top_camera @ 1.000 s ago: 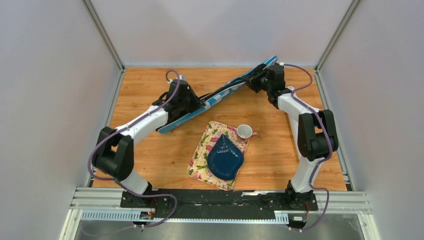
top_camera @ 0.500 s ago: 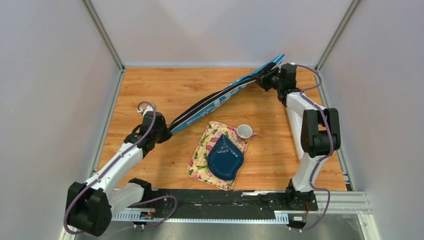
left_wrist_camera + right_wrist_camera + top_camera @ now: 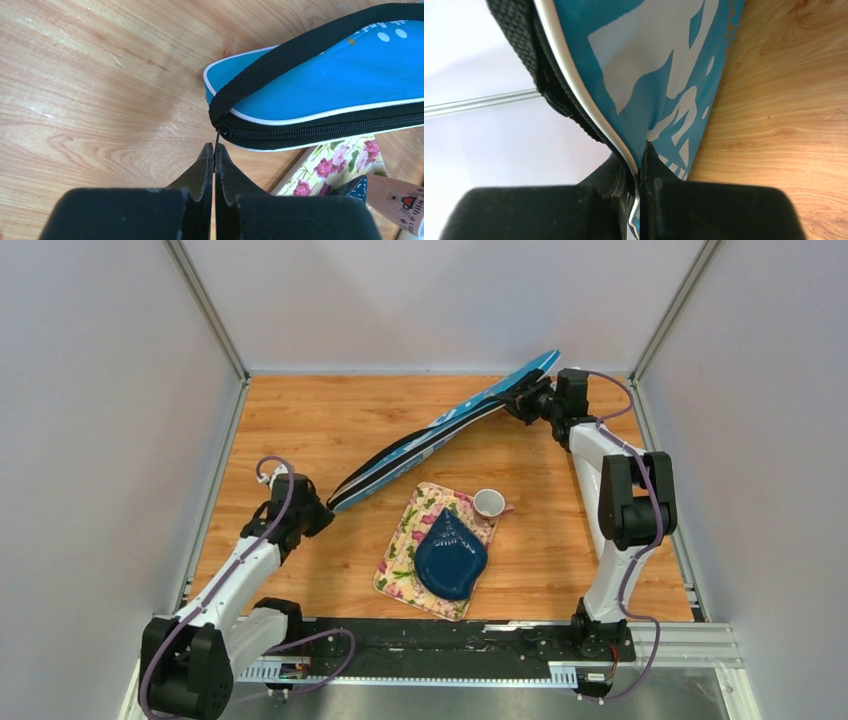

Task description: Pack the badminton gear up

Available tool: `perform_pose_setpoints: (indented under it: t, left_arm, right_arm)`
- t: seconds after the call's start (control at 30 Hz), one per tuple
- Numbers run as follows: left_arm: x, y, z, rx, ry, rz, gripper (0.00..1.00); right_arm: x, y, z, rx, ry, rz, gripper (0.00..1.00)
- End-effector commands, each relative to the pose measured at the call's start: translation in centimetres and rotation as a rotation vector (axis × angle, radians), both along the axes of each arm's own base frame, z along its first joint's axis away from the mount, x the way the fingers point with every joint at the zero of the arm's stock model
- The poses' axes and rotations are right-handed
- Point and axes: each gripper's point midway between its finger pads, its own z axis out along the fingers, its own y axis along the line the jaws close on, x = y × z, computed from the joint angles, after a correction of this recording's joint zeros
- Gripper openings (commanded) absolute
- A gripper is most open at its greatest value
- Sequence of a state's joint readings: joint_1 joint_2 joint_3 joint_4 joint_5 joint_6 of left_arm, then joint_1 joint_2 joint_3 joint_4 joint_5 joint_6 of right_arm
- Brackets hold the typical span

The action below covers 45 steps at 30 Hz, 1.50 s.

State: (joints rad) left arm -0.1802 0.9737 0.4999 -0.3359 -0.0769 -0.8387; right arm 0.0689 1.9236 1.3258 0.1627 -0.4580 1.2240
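We hold the blue racket bag point(image 3: 440, 435) at both ends.
Our left gripper point(image 3: 214, 148) is pinched tight on a thin black zipper pull point(image 3: 217, 137) at the bag's near-left end; the bag runs diagonally over the table point(image 3: 300, 410), just beyond the floral cloth point(image 3: 400, 565), to the far-right corner, where our right gripper point(image 3: 527, 400) clamps its white-piped edge.

One racket bag point(image 3: 440, 435) lies toward 12 o'clock. One floral cloth point(image 3: 398, 560), one dark blue plate point(image 3: 450, 558) and one white cup point(image 3: 488, 503) sit toward 6 o'clock. A left arm point(image 3: 240, 565) at 8 o'clock and a right arm point(image 3: 590, 452) at 3 o'clock make two.
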Motion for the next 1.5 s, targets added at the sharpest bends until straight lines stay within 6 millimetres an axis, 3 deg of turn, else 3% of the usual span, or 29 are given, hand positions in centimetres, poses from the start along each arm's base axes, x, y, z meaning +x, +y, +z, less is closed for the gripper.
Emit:
perform_pose_setpoints:
  t: [0.0,0.03,0.07,0.13,0.17,0.2,0.23,0.3,0.33,0.37,0.4,0.6,0.67,0.8,0.83,0.87,0.9,0.93,1.0,1.1,1.2,1.33,1.4,1.43,1.47]
  left_arm:
    - [-1.8,3.6,-1.4,0.097,0.097,0.109,0.00]
    - [-0.9,3.6,0.1,0.088,0.062,0.099,0.00]
    - [-0.5,3.8,1.0,0.069,0.045,0.104,0.28]
    - [0.4,4.1,3.4,0.074,-0.005,0.106,0.53]
    - [0.6,4.4,4.5,0.082,-0.036,0.111,0.80]
    - [0.7,4.5,5.3,0.087,-0.053,0.112,0.84]
    - [1.0,4.5,6.5,0.089,-0.084,0.110,0.84]
    - [1.2,4.4,8.6,0.079,-0.164,0.109,0.84]
    - [1.3,4.2,9.0,0.080,-0.198,0.086,0.84]
    - [1.3,3.1,10.1,0.049,-0.255,0.028,0.84]
    - [1.9,2.5,11.2,0.034,-0.313,-0.009,0.85]
    - [1.9,-3.5,12.8,-0.156,-0.378,-0.319,0.83]
    - [1.3,-5.2,12.9,-0.243,-0.387,-0.384,0.83]
    - [0.6,-6.3,12.5,-0.309,-0.382,-0.419,0.83]
    - [0.5,-6.4,12.2,-0.311,-0.373,-0.425,0.83]
    - [0.3,-6.5,12.2,-0.314,-0.369,-0.431,0.83]
    - [0.1,-6.6,12.1,-0.315,-0.364,-0.436,0.83]
    - [0.1,-6.5,12.4,-0.312,-0.369,-0.438,0.83]
    - [0.0,-6.7,12.8,-0.311,-0.372,-0.450,0.83]
    - [0.1,-6.7,13.7,-0.302,-0.393,-0.467,0.84]
    - [0.0,-6.9,14.3,-0.301,-0.405,-0.483,0.84]
    - [-0.2,-7.2,14.4,-0.308,-0.405,-0.507,0.85]
    - [-0.2,-7.4,14.4,-0.307,-0.404,-0.522,0.85]
    - [0.0,-7.5,14.4,-0.305,-0.402,-0.528,0.85]
    - [-0.1,-7.7,14.5,-0.303,-0.404,-0.540,0.85]
  right_arm:
    - [2.7,-3.6,2.3,-0.025,-0.105,-0.136,0.00]
    - [2.2,-3.2,1.7,-0.023,-0.092,-0.129,0.00]
    - [1.9,-3.0,1.7,-0.021,-0.094,-0.125,0.00]
    - [1.1,-1.8,0.7,-0.013,-0.077,-0.111,0.00]
    - [0.7,-1.3,0.8,-0.009,-0.083,-0.110,0.00]
    - [0.7,-1.0,1.1,-0.003,-0.101,-0.128,0.00]
    - [-0.3,0.2,0.0,0.001,-0.085,-0.117,0.00]
    - [-0.6,1.1,1.5,0.003,-0.156,-0.156,0.00]
    - [-1.4,2.7,1.5,0.001,-0.169,-0.148,0.00]
    - [-2.1,3.4,0.7,-0.010,-0.167,-0.155,0.00]
    - [-2.0,3.6,1.7,-0.008,-0.211,-0.188,0.00]
    - [-3.6,11.6,1.6,-0.048,-0.239,-0.049,0.01]
    - [-4.2,14.1,-0.2,-0.070,-0.215,0.017,0.02]
    - [-5.2,17.1,-3.2,-0.154,-0.146,0.153,0.10]
    - [-5.0,17.9,-2.5,-0.168,-0.158,0.183,0.13]
    - [-5.5,17.9,-3.8,-0.220,-0.111,0.221,0.16]
    - [-5.6,17.7,-4.0,-0.282,-0.123,0.255,0.28]
    - [-5.3,17.8,-3.0,-0.321,-0.149,0.272,0.37]
    - [-6.0,16.4,-3.7,-0.466,-0.126,0.325,0.53]
    - [-5.6,14.2,-1.8,-0.613,-0.160,0.326,0.71]
    - [-5.2,11.7,-0.5,-0.764,-0.171,0.374,0.80]
    - [-5.0,5.7,1.9,-1.003,-0.154,0.354,0.91]
    - [-5.8,2.8,2.5,-1.123,-0.108,0.304,0.94]
    - [-6.4,1.6,4.4,-1.142,-0.131,0.266,0.95]
    - [-6.7,0.8,5.0,-1.162,-0.140,0.251,0.95]
